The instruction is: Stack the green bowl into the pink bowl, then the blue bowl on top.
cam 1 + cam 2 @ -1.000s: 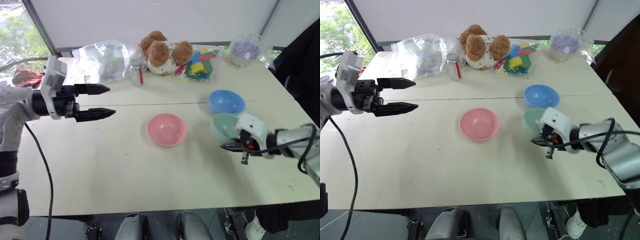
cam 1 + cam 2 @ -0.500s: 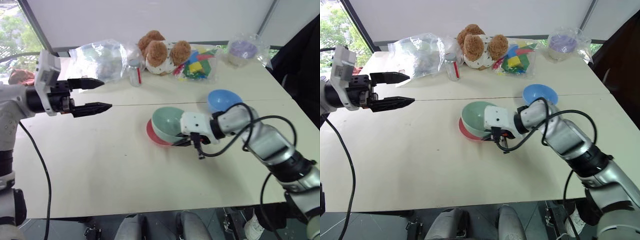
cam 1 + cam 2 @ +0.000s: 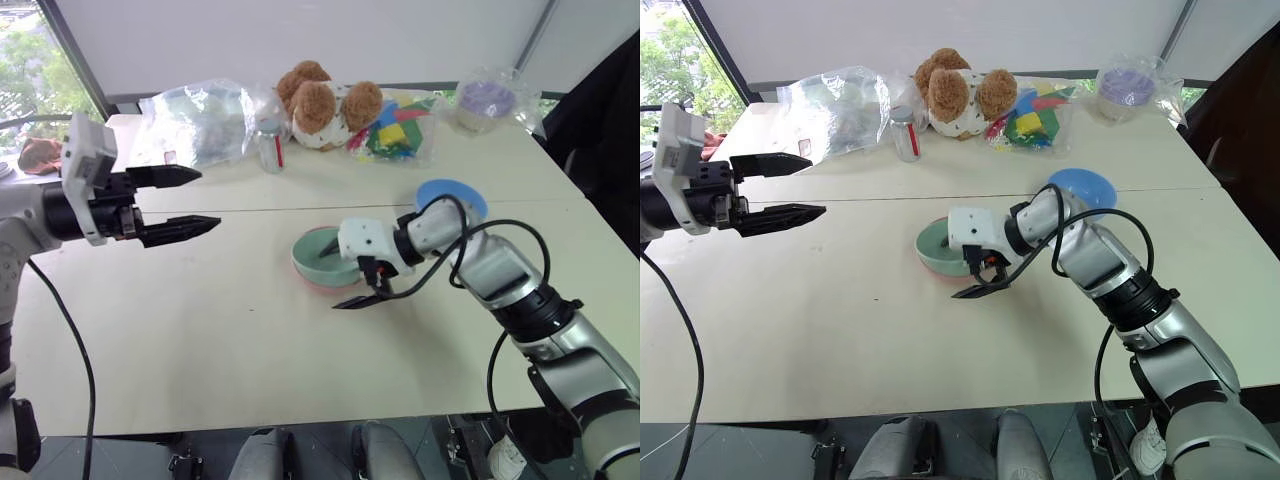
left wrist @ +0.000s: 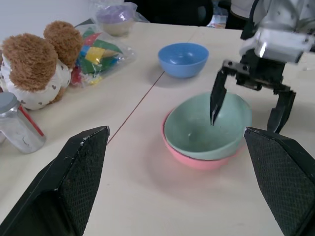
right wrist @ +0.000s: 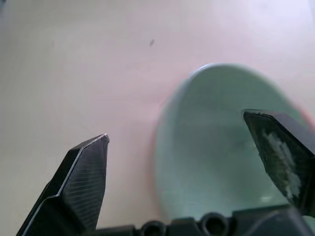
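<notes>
The green bowl (image 3: 318,250) sits nested in the pink bowl (image 4: 197,160) at the middle of the table; only the pink rim shows beneath it. My right gripper (image 3: 352,288) is open at the bowls' near right side, one finger over the green bowl's inside and the other outside the rim, holding nothing. The blue bowl (image 3: 450,195) stands by itself behind and to the right of the stack, partly behind my right arm. My left gripper (image 3: 208,198) hovers open and empty over the left of the table, pointing toward the bowls.
Along the table's far edge lie a clear plastic bag (image 3: 205,120), a small jar (image 3: 272,148), a teddy bear (image 3: 325,105), a bag of coloured blocks (image 3: 400,125) and a bagged purple bowl (image 3: 487,100). A dark shape stands off the far right corner.
My right gripper carried the green bowl leftward from beside the blue bowl, set it into the pink bowl and opened. My left gripper stayed in place.
</notes>
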`<move>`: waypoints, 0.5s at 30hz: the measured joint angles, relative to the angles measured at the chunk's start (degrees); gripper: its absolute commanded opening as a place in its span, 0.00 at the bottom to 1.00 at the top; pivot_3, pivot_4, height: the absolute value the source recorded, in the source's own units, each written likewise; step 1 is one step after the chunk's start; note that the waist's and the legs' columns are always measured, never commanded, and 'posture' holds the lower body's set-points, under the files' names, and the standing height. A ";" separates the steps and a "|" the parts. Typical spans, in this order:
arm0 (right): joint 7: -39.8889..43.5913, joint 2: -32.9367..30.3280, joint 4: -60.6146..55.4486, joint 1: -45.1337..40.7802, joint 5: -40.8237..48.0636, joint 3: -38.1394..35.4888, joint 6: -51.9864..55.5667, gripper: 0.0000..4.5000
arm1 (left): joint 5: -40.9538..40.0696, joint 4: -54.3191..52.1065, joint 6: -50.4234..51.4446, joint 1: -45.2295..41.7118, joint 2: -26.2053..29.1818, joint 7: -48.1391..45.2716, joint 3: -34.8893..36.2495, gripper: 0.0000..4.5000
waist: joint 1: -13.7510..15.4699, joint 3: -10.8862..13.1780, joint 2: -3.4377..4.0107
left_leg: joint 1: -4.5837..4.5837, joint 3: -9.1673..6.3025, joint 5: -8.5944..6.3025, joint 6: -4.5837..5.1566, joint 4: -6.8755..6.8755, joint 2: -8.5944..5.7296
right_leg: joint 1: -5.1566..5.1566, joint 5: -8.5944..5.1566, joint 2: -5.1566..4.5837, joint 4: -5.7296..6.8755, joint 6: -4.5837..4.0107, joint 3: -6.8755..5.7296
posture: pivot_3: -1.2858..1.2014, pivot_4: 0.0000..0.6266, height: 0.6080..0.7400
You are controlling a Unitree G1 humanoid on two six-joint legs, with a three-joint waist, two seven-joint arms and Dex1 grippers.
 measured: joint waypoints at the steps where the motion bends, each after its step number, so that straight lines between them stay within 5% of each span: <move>1: -0.99 -0.31 0.19 -1.30 0.44 -2.37 0.97 0.99 | -0.03 0.00 -0.01 0.00 0.00 0.05 0.00 1.00 | 0.03 0.00 0.00 | 0.00 0.00 0.00 0.00 0.00 0.00 | 0.00 0.00 0.00 0.00 0.00 0.00 | 0.52 0.24 1.00; 8: -9.17 -11.38 14.78 0.55 -4.65 -11.42 0.95 0.99 | -0.06 0.30 -0.37 -0.50 -0.77 0.37 -0.43 1.00 | 0.41 -0.07 -0.12 | 0.00 -0.02 -0.01 0.00 -0.05 -0.10 | 0.11 0.00 -0.24 -0.15 0.00 -0.01 | 0.52 0.24 1.00; 15: -14.84 -8.98 33.69 2.43 -10.79 -10.14 -4.39 0.99 | 0.58 2.30 -1.62 -3.26 -1.82 -0.03 -2.95 1.00 | -1.61 0.01 0.01 | 0.06 0.21 0.02 -0.04 -0.11 0.06 | -0.06 0.00 0.08 -0.01 0.00 0.12 | 0.52 0.24 1.00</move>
